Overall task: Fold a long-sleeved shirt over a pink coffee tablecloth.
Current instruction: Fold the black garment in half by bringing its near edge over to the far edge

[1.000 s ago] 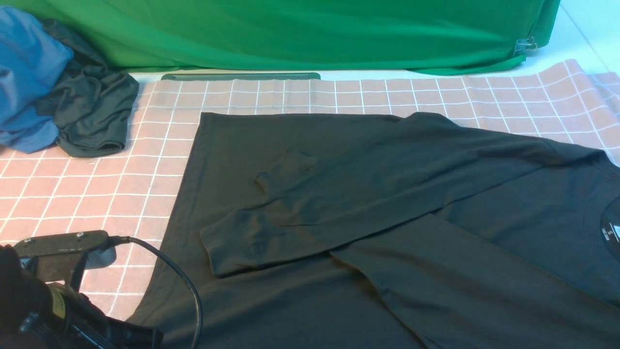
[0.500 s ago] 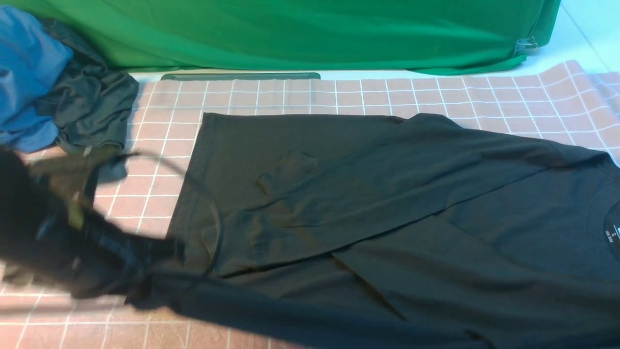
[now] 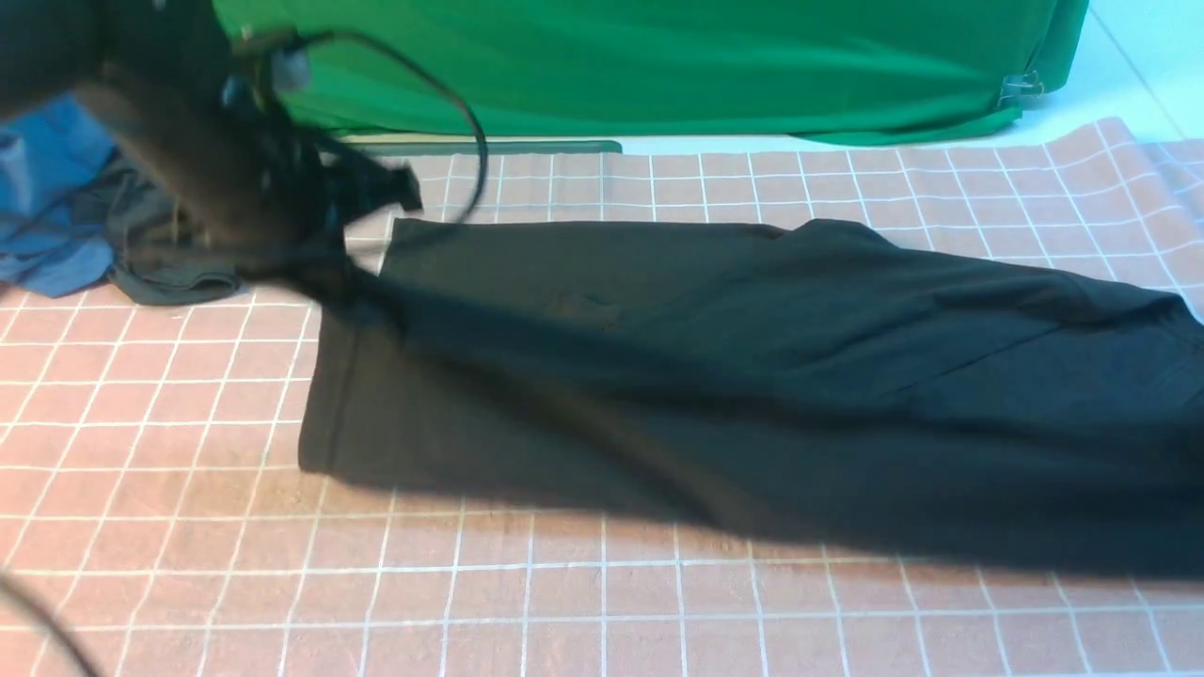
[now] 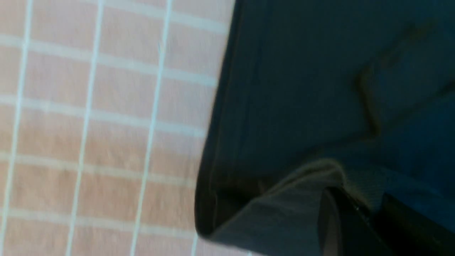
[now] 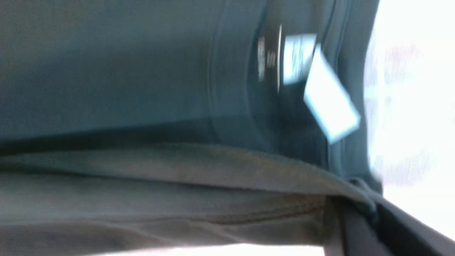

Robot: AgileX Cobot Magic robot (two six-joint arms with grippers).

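**A:** Which step is this?

**B:** I'd call it the lengthwise fold. The shirt (image 3: 752,376) lies across the middle and right of the tablecloth (image 3: 564,602), with its hem toward the robot's left and its collar end running out of the front view on the right. It already looks doubled over into 1 long band.

**A:** And the left gripper (image 3: 324,268)?

**B:** It's blurred in the front view, up at the far-left corner of the hem. The left wrist view shows it clenched on a pinch of hem, with the fabric draping out from between the fingers.

**A:** The right gripper (image 5: 355,213)?

**B:** It's outside the front view. Its own camera shows it grasping a gathered fold of the shirt close to the collar, with the white neck label (image 5: 330,106) just beyond.

**A:** So both hold the same long edge?

**B:** That's my reading: 1 at each end, with the cloth stretched between them.

**A:** What does the next move call for?

**B:** Both ends should be lowered together so the held edge meets the far edge squarely, and only then let go. The left side needs care, because the blue garment (image 3: 47,254) and the dark grey garment (image 3: 169,273) sit just beside that corner, in front of the green cloth (image 3: 658,66). The hem shouldn't land on them.
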